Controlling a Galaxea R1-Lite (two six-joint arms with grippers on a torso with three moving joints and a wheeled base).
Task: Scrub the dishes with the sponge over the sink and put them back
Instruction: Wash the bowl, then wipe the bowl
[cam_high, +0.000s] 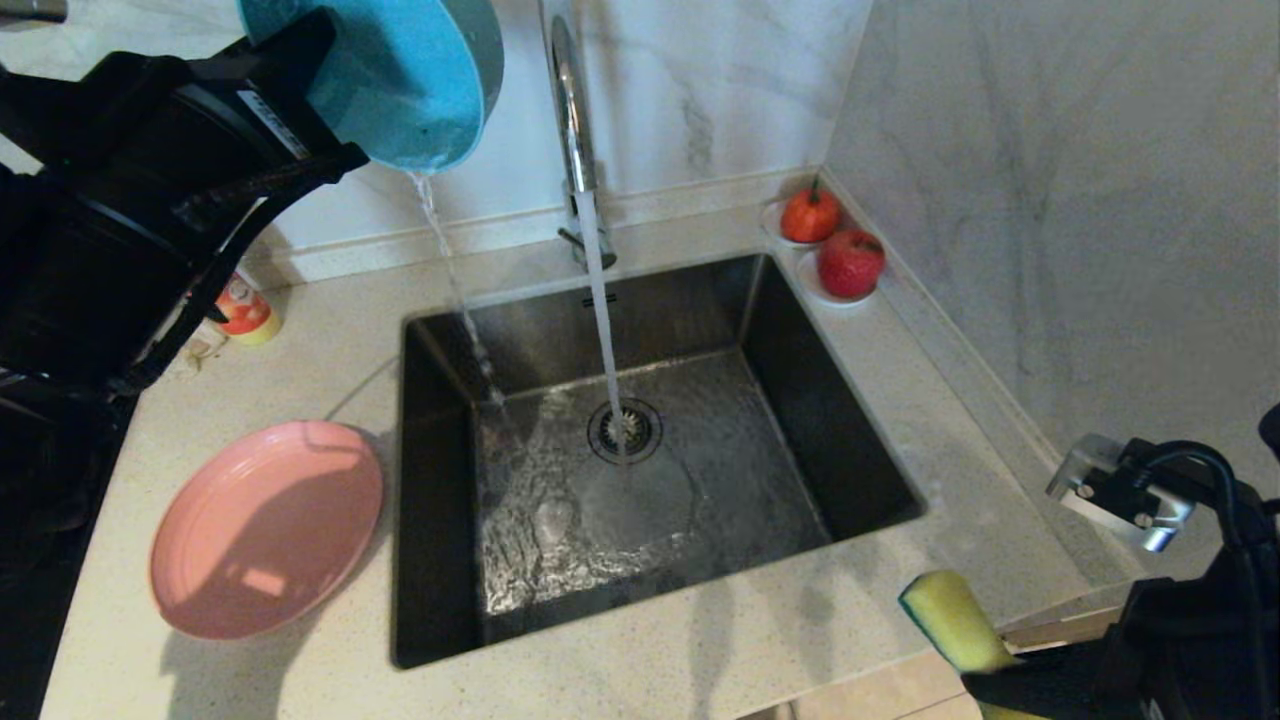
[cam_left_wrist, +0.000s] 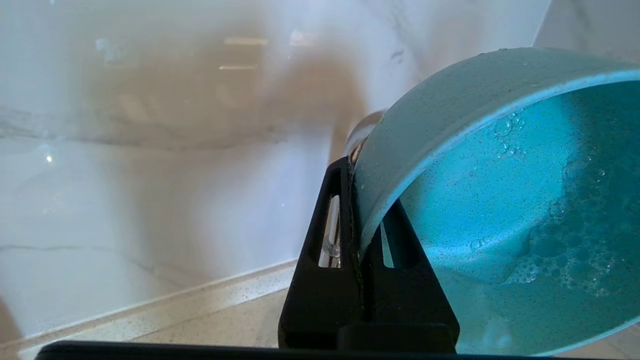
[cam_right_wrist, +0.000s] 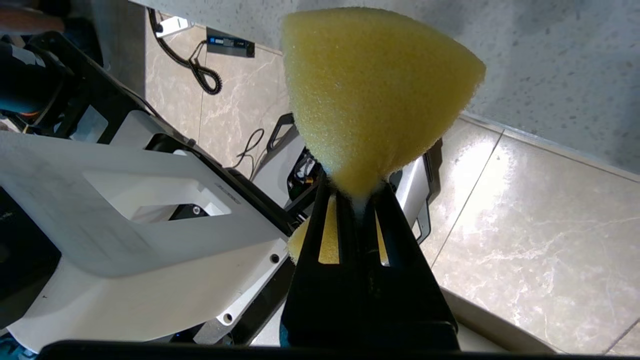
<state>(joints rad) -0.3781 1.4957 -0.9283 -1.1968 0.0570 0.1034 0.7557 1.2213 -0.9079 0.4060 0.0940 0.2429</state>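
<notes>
Left gripper (cam_left_wrist: 362, 225) is pinching the rim of the teal bowl (cam_high: 400, 80), tipping sudsy water into the sink (cam_high: 850, 420). Right gripper (cam_right_wrist: 357, 200) squeezes the sponge (cam_right_wrist: 370, 95) off the counter edge. Pink plate (cam_high: 265, 530) sits beside the sink; can't tell if it's been scrubbed, and the bowl still has to go back

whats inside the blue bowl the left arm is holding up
The teal bowl, pinched at its rim by the left gripper and tipped, holds soapy foam and water that pours into the sink. Its far inner side is out of view.
</notes>
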